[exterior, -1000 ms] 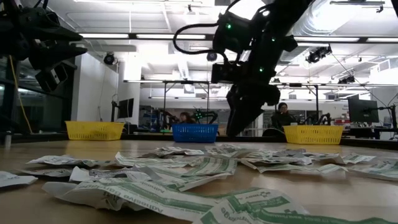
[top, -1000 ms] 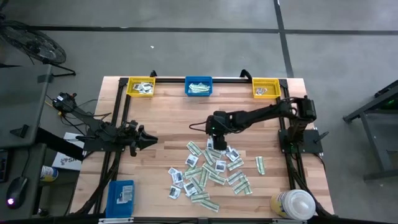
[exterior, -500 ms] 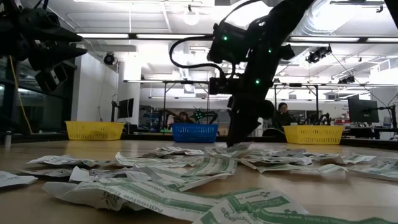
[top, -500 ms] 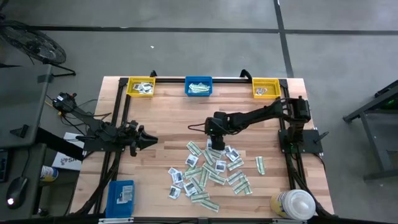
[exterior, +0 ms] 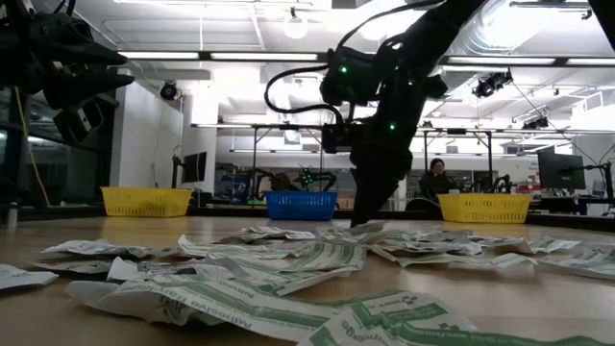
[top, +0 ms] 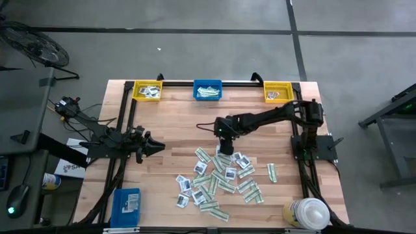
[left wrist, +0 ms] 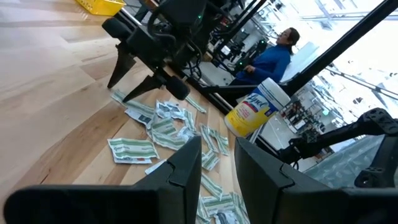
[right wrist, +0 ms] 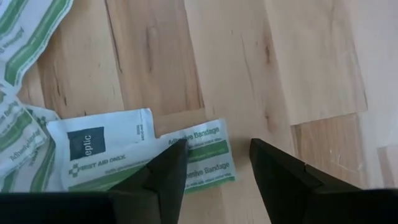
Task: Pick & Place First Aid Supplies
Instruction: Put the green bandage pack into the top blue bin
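High view, frame of interest: your right gripper [top: 224, 145] has come down over the last second onto the far edge of the scattered first aid supplies [top: 221, 177], its arm folding slightly leftward toward the table's centre. The packets lie in one loose heap on the near half of the wooden table [top: 175, 123], well apart from the left yellow bin [top: 147, 90], the blue bin [top: 208, 90] and the right yellow bin [top: 277, 91] along the far edge.

Right wrist view: note the two dark fingers [right wrist: 166, 173] standing apart, with nothing between them. They straddle a green-and-white bandage packet [right wrist: 200, 154] that partly overlaps a white antiseptic packet [right wrist: 102, 146] beside it; both lie flat on the wood. Contact between fingertips and paper cannot be told from this angle.

Low view: the right gripper [exterior: 365, 219] reaches the level of the heap, which reads as the end of a descent rather than the start of a lift.

Judged from this, you are at the grasp step; closing now would likely pinch the bandage packet, though the overlapped neighbour may drag along.

Your left gripper [top: 156, 147] hovers over bare wood at the table's left side, fingers [left wrist: 180, 171] partly apart and empty.
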